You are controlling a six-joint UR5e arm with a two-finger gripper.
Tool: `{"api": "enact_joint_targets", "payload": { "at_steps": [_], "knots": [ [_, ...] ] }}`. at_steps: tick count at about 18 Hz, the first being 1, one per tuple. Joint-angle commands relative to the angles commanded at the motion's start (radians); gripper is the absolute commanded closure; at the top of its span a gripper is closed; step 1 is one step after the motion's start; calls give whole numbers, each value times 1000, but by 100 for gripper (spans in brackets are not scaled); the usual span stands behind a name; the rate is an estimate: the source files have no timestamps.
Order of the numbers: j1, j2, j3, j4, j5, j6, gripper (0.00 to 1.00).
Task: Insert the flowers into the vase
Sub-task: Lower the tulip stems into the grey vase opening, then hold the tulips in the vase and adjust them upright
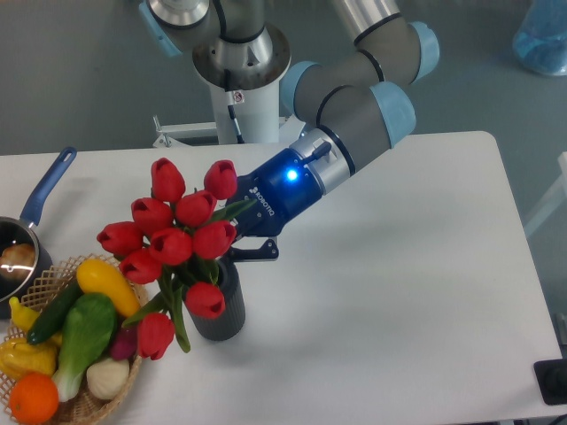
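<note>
Basket: nearest to my view, a wicker basket [89, 409] sits at the table's lower-left corner, holding an orange, a pale garlic-like bulb, green and yellow vegetables and a yellow squash on top. Its right rim lies just beside the vase.

Vase: I read the vase [221, 301] as upright on the table, left of centre, dark and ribbed. Its mouth is hidden behind the blooms.

Flowers: the flowers [177, 235] are up at the vase, with the gripper at them. The bunch's long axis tilts up and to the left — most buds fan over the basket side. Two buds droop low: one against the vase's front, one hanging down just beside the basket rim.

Obstructions: the basket crowds the vase on its left; the drooping leaves and buds cover part of the vase wall.

Gripper: the gripper [239, 232] comes in from the upper right, its blue body with a lit indicator pointing down-left into the bunch. The fingertips are buried among the buds and leaves, above the vase mouth. I cannot tell whether the jaws are closed on the stems or parted.

Saucepan: a blue-handled saucepan [27, 239] sits at the left edge behind the basket, handle pointing up and right, something pale inside.

Surface: a white table [399, 310] with rounded corners.

Room: grey floor beyond — the arm's white base column stands behind the table's far edge, and a translucent blue object shows at the upper right.
</note>
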Motion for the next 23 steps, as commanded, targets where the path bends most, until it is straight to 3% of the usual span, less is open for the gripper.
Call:
{"api": "enact_joint_targets", "payload": {
  "at_steps": [23],
  "knots": [
    [-3,-28,-46,0,8,103,82]
  ]
}}
